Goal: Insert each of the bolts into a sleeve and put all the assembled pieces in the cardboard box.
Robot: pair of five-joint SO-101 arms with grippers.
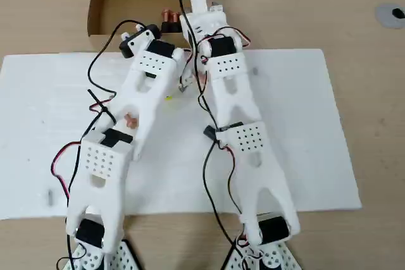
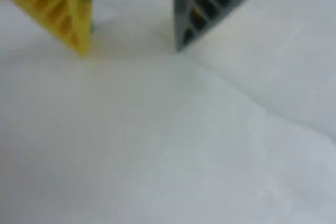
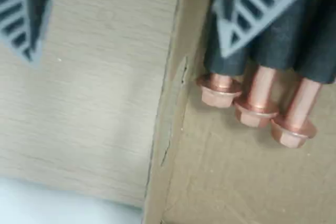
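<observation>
Three copper bolts (image 3: 254, 106) sit in black sleeves (image 3: 278, 45), side by side inside the cardboard box (image 3: 168, 119), against its wall. My right gripper (image 3: 131, 51) is open and straddles that wall, one fingertip (image 3: 247, 19) over the sleeves, the other above the wooden table. From above, the assembled pieces (image 1: 168, 18) lie in the box (image 1: 98, 11) at the back, with the right gripper (image 1: 182, 26) beside them. My left gripper (image 2: 131, 46) hangs open just over the white sheet (image 2: 168, 145), nothing between its fingers. A loose copper bolt (image 1: 130, 119) lies on the sheet by the left arm.
The white sheet (image 1: 297, 131) covers most of the table. Both arms stretch far across it toward the box, close beside each other, with cables trailing. A small grey item (image 1: 49, 197) lies near the sheet's front left edge. A grey disc (image 1: 389, 15) sits at the back right.
</observation>
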